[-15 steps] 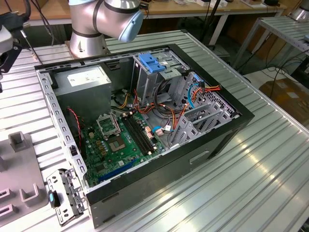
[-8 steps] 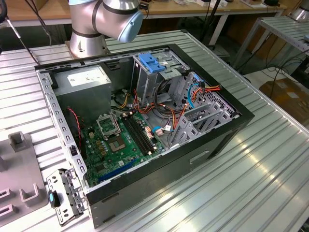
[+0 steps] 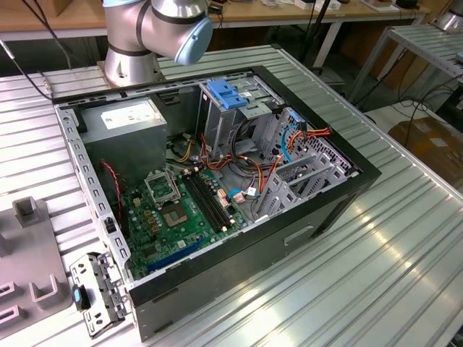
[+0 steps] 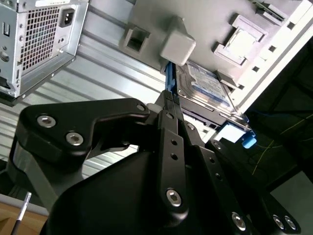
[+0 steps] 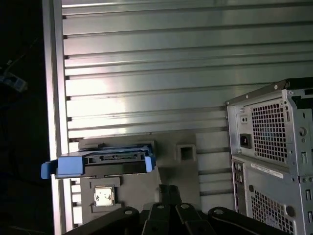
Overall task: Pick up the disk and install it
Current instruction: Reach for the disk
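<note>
Disk (image 5: 102, 164) sits on grey fixture (image 5: 137, 191) atop ribbed aluminium table (image 5: 171, 63).

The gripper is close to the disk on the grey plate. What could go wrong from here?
1. A raised grey block stands right at the end of the disk, close to the gripper; the gripper might strike it.
2. Its blue rails stick out sideways and could catch on the metal cage.
3. Loose orange cables lie beside that cage in the open case and might snag the disk.
</note>
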`<state>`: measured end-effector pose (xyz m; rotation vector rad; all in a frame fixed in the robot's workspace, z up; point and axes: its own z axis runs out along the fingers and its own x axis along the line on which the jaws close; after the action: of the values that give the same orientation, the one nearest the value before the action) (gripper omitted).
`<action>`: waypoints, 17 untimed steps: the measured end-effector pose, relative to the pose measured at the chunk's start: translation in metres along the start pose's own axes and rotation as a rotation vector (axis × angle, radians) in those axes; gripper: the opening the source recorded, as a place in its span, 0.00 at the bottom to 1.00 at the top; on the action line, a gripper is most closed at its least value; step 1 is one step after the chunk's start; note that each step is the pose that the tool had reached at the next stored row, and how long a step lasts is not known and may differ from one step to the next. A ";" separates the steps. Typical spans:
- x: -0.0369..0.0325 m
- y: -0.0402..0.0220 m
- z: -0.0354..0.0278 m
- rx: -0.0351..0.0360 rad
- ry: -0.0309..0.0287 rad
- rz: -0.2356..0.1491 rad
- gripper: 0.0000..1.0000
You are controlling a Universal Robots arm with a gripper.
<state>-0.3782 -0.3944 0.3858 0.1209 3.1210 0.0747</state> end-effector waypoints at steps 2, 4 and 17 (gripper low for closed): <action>0.0080 -0.0005 0.0000 -0.0002 0.0004 0.000 0.11; 0.0182 -0.0012 0.0001 -0.0005 0.0007 0.000 0.11; 0.0611 -0.0042 0.0002 -0.0014 0.0028 0.000 0.11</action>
<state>-0.4393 -0.3938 0.3844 0.1212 3.1237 0.0772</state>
